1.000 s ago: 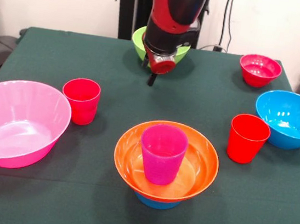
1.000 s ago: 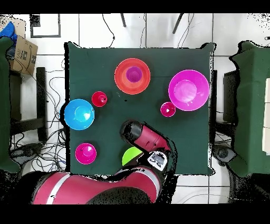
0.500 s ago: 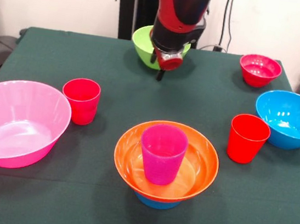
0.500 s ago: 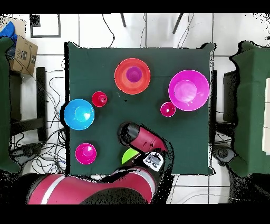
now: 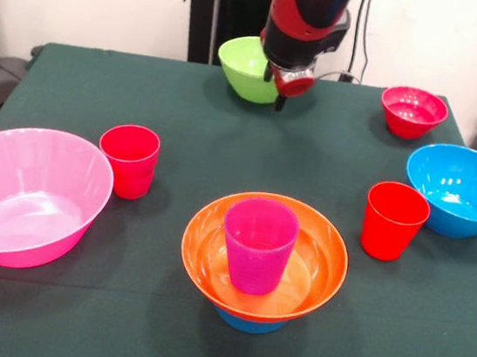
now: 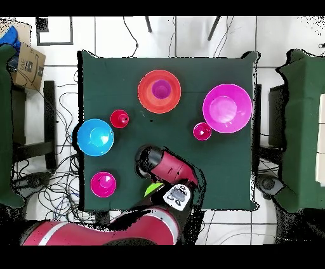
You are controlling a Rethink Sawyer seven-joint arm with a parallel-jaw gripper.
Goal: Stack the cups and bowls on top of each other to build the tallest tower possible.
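The tower stands near the table's front: an orange bowl [image 5: 315, 268] on a small blue bowl [image 5: 250, 323], with the purple cup [image 5: 258, 243] upright inside it; the overhead view shows the orange bowl [image 6: 147, 95] and the purple cup [image 6: 160, 89]. My gripper [image 5: 281, 99] hangs empty at the far side, just in front of the lime green bowl [image 5: 244, 67], well away from the tower. In the overhead view my gripper [image 6: 146, 160] partly hides the green bowl [image 6: 153, 188]. Two red cups [image 5: 129, 160] [image 5: 394, 220] stand upright left and right of the tower.
A large pink bowl [image 5: 25, 194] sits at the left, a large blue bowl [image 5: 464, 191] at the right edge, and a small red-magenta bowl [image 5: 413, 111] at the far right. Chairs and cables surround the table [image 6: 127, 70].
My gripper has moved to the right and further back in the front view, still in front of the green bowl. The green bowl has shifted slightly right and back; the other bowls and cups have not moved.
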